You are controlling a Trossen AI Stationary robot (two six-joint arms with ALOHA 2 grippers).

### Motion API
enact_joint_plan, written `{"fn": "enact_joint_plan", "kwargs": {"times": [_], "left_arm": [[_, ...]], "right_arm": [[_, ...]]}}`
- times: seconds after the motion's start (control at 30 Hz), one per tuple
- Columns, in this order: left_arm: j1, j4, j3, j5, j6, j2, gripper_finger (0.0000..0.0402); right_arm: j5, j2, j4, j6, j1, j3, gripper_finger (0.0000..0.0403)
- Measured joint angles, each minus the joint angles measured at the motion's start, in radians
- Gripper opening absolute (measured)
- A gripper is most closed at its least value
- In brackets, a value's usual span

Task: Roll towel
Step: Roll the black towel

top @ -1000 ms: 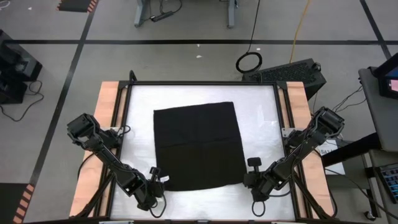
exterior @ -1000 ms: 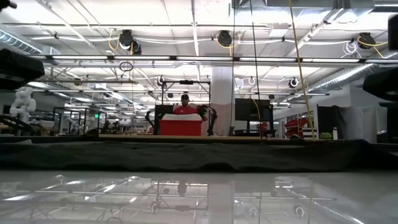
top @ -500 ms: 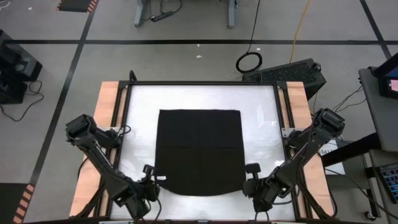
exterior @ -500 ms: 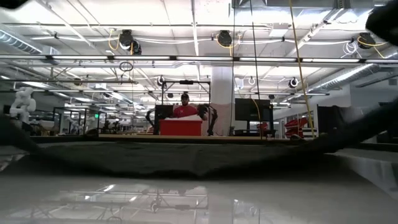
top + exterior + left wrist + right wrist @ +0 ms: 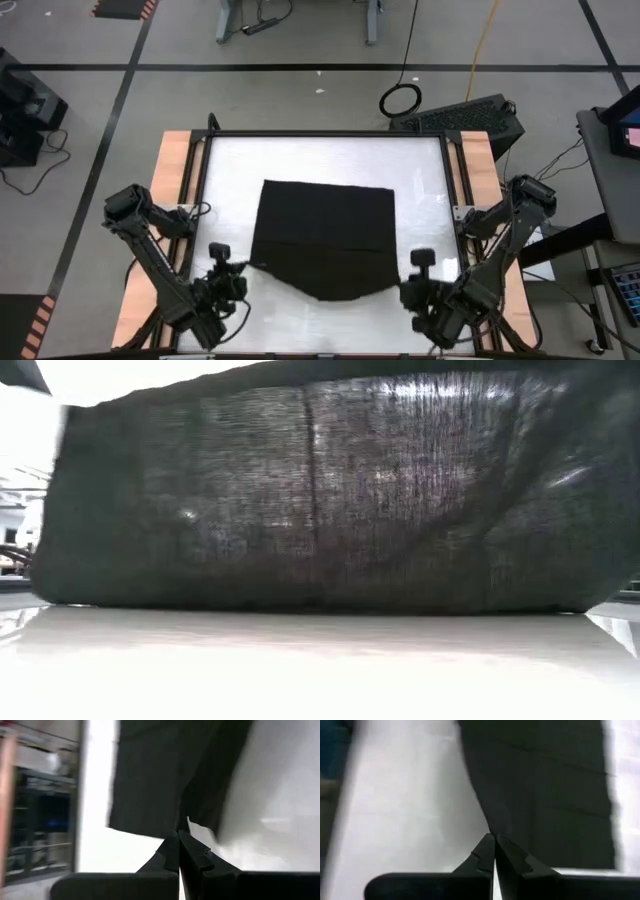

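towel [image 5: 325,235]: black, lying on the white table [image 5: 420,170], far part flat; near edge being lifted off the surface at both near corners and sagging in between, so the near outline is coming to a point at mid-table
low view: the raised cloth [image 5: 320,500] is hanging like a curtain across almost the whole picture, its bottom meeting the table
left gripper [image 5: 178,836]: at the near left corner of the towel, fingers pressed together, pinching the cloth corner; a bit of white is showing at the tips, cannot tell if it is the tag
right gripper [image 5: 494,838]: at the near right corner, fingers pressed together, pinching the cloth edge
arms: both are reaching in from the sides of the table, left arm [image 5: 150,250] and right arm [image 5: 500,250]
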Motion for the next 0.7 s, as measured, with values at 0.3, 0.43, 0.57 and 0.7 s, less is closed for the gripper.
{"fn": "enact_joint_plan", "kwargs": {"times": [0.3,0.43,0.57,0.7], "left_arm": [[0.22,-0.055,-0.021,-0.191,0.136,-0.001,0.0],[0.342,-0.057,-0.038,-0.191,0.208,-0.001,0.0],[0.451,-0.058,-0.044,-0.188,0.246,-0.001,0.0],[0.545,-0.058,-0.045,-0.151,0.249,-0.001,0.0]], "right_arm": [[0.073,0.0,-0.271,0.027,-0.186,0.0,0.0],[0.112,0.0,-0.291,-0.029,-0.279,0.0,0.0],[0.144,0.0,-0.293,-0.08,-0.371,0.0,0.0],[0.142,0.0,-0.291,-0.124,-0.467,0.0,0.0]]}}
